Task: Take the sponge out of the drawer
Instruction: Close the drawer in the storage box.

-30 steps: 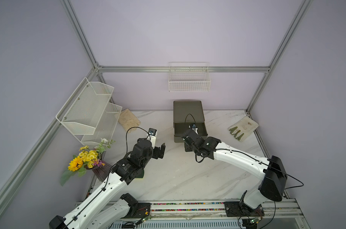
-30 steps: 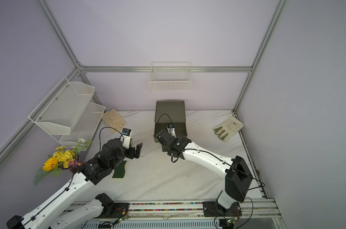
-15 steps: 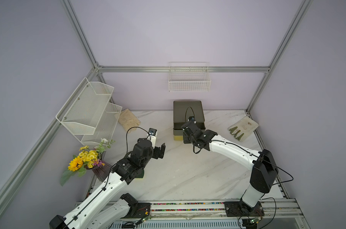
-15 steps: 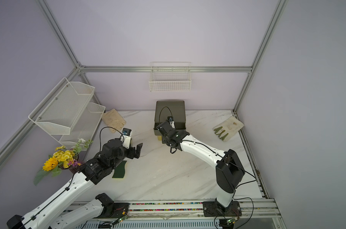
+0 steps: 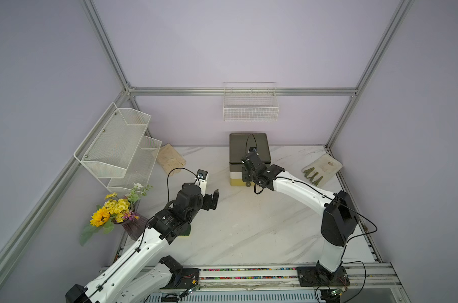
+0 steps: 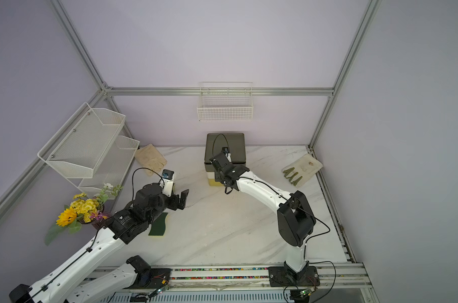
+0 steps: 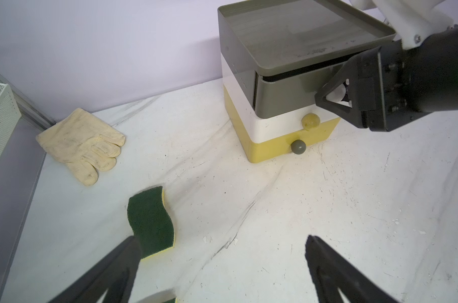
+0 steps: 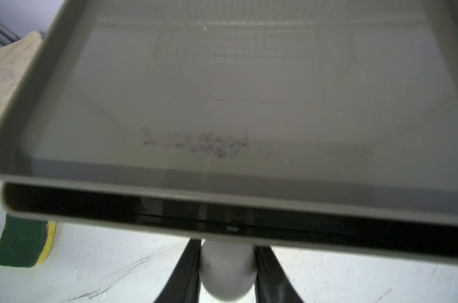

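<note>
L jaws wide, sponge (image 7: 150, 223) near, outside gap

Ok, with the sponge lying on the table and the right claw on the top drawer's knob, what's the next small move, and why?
Probably push the top drawer in the last bit. The sponge is already out on the table, the right claw is shut on the white knob, and a dark gap shows above the drawer front, so it looks not quite closed.
</note>
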Robot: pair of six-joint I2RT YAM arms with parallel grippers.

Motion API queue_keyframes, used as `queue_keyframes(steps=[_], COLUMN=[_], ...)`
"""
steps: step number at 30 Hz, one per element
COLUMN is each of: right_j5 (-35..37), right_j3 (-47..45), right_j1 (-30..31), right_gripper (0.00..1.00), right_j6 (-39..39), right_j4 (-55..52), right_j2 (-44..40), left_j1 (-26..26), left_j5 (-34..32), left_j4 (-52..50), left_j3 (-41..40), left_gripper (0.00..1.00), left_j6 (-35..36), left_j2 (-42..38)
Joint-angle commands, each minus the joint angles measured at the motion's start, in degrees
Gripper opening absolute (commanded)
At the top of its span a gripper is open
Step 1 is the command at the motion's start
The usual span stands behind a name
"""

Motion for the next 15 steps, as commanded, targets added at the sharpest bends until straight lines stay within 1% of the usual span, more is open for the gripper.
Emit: queue_keyframes(steps=[1, 15], right_j5=[-1.9, -3.6], right_j3=[2.3, 4.2], right_j1=[-0.4, -2.2], right_gripper=[0.14, 0.17], right_j6=[-2.1, -2.4], right_j4=[4.4, 5.1], right_j2=[1.0, 3.9], left_j1=[0.4, 0.4], left_j5=[-0.2, -0.2], left_j4=[1.2, 1.3], left_j3=[0.1, 0.2], left_gripper=[1.0, 1.0], left_j6=[1.0, 1.0], left_j2=[0.1, 0.4])
